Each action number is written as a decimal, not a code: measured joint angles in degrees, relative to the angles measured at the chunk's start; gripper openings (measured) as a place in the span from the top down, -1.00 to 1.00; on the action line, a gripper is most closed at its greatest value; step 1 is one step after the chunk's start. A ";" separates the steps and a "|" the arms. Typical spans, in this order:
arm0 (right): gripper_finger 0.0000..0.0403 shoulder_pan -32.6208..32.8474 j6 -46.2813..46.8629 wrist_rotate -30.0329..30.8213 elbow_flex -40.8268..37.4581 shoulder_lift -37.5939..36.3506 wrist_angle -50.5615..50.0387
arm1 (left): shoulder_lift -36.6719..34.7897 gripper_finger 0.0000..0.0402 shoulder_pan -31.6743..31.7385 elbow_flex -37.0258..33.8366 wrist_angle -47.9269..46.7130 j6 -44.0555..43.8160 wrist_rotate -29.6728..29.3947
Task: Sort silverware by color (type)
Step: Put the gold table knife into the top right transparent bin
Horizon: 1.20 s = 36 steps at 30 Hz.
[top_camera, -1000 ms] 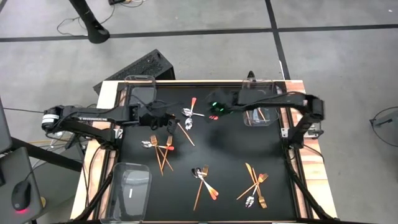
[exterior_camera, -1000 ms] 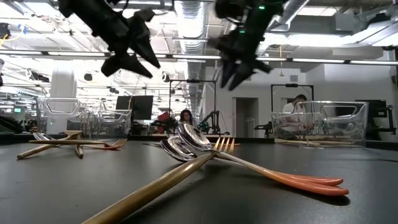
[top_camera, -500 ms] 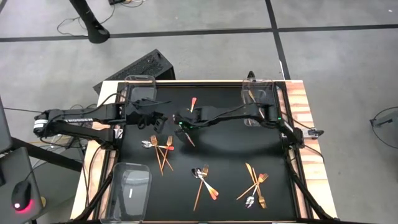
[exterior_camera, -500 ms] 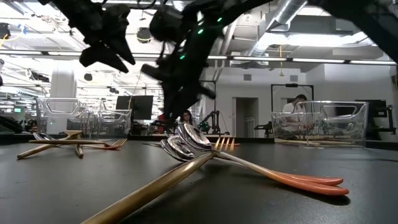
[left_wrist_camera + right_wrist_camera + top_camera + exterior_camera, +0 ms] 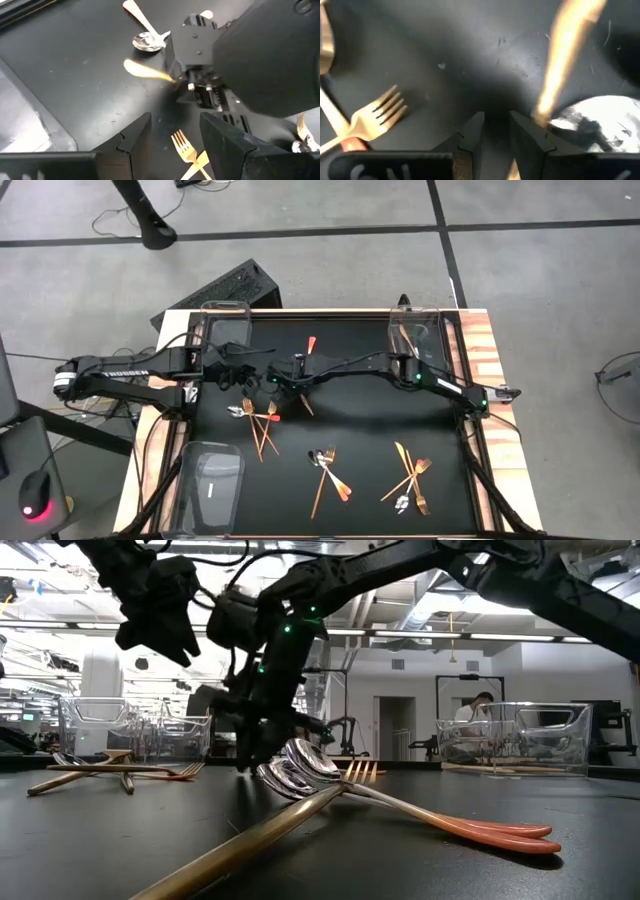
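Gold forks, copper knives and red-handled spoons lie flat on the black mat in three piles [image 5: 258,420] [image 5: 327,468] [image 5: 411,480]. A spoon [image 5: 146,41] and a copper knife [image 5: 145,70] lie near the mat's middle. My right gripper [image 5: 284,383] is down at the mat there, open with a narrow gap [image 5: 497,131]. The knife [image 5: 562,60] runs past one finger [image 5: 532,131], with a spoon bowl [image 5: 600,117] beside it. My left gripper [image 5: 238,373], open [image 5: 175,140], hangs above the mat just left of it [image 5: 158,618]. My right gripper comes at the mat from above, slanting from the table's right. One finger [image 5: 532,131] stands at the knife's near end [image 5: 542,112], which lies flat on the mat. Whether that finger touches the knife I cannot tell.
Clear bins stand at the far left [image 5: 225,317], far right [image 5: 414,348] and near left [image 5: 210,485] corners; the far right one holds copper pieces. A gold fork [image 5: 376,120] lies close to my right gripper. People and desks show in the room behind.
My right arm has swung from beside the far right bin toward the table's left and come down to the mat at the knife and spoon in the middle. My left gripper has drawn back a little toward the table's left edge.
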 joint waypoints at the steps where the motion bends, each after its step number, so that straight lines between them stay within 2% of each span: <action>1: 0.41 0.00 0.07 -0.08 0.06 0.00 -0.77 | 0.02 0.23 0.02 0.00 -0.29 0.00 0.00; 9: 0.41 0.80 -0.99 0.23 0.05 -1.10 -3.28 | 0.02 0.23 0.02 0.00 -0.05 -0.68 -2.25; 22: 0.41 0.00 4.98 1.69 0.61 -2.16 -6.88 | 0.07 0.23 0.02 0.00 0.74 -3.07 -3.74; 29: 0.41 -1.57 7.90 1.64 0.61 -2.14 -7.89 | 0.07 0.23 0.02 0.00 0.75 -2.99 -3.93; 36: 0.41 -0.43 8.34 0.33 0.61 -2.14 -6.88 | 0.07 0.23 0.02 0.00 0.74 -1.13 -4.42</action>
